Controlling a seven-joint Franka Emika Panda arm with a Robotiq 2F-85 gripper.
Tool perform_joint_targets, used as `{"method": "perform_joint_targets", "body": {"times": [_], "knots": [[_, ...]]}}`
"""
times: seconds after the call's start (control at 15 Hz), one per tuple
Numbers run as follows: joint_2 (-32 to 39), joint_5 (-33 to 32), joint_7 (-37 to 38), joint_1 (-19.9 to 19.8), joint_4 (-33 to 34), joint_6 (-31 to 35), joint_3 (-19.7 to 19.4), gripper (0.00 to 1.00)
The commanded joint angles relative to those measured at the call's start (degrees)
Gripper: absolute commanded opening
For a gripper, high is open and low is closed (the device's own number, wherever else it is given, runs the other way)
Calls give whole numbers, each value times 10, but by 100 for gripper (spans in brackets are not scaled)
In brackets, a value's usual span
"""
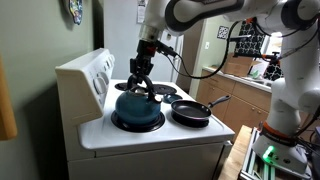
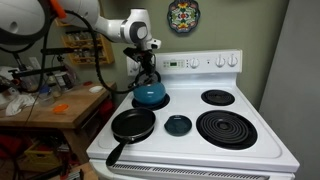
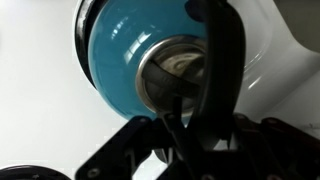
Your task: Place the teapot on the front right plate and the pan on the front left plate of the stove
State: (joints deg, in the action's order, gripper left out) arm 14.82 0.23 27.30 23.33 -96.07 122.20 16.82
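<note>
Since the pincer [image 2: 147, 68] is still closing around the arched handle [image 3: 226, 60] of the teapot [image 2: 150, 94], the next step is lift and carry. The teapot sits on a coil at centre left of the frame in an exterior view. The pan [image 2: 133, 125] is on the coil at lower left, so that half looks done. The teapot's target is probably the big coil [image 2: 232, 128] at lower right, which is bare.

To do it well: go straight up first, high enough to clear the pan and the small blue dish [image 2: 178, 125] in the middle of the stove [image 2: 262, 150] surface. Move slowly across, since a pot hung by its handle could swing. Lower it centred on the coil and let go only once it is seated.

Hard to see: in the wrist view the dark fingers merge with the handle, so actual contact is unclear. I can't tell if the teapot base is off its coil yet, or what the blue dish is.
</note>
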Motion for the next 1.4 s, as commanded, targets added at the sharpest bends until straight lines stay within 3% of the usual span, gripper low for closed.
{"method": "perform_joint_targets", "body": {"times": [0.0, 1.27, 1.33], "knots": [[-7, -8, 30, 7, 3, -10, -11, 2], [-46, -12, 88, -23, -5, -3, -50, 2], [-21, -2, 79, -24, 3, -1, -47, 9]]}}
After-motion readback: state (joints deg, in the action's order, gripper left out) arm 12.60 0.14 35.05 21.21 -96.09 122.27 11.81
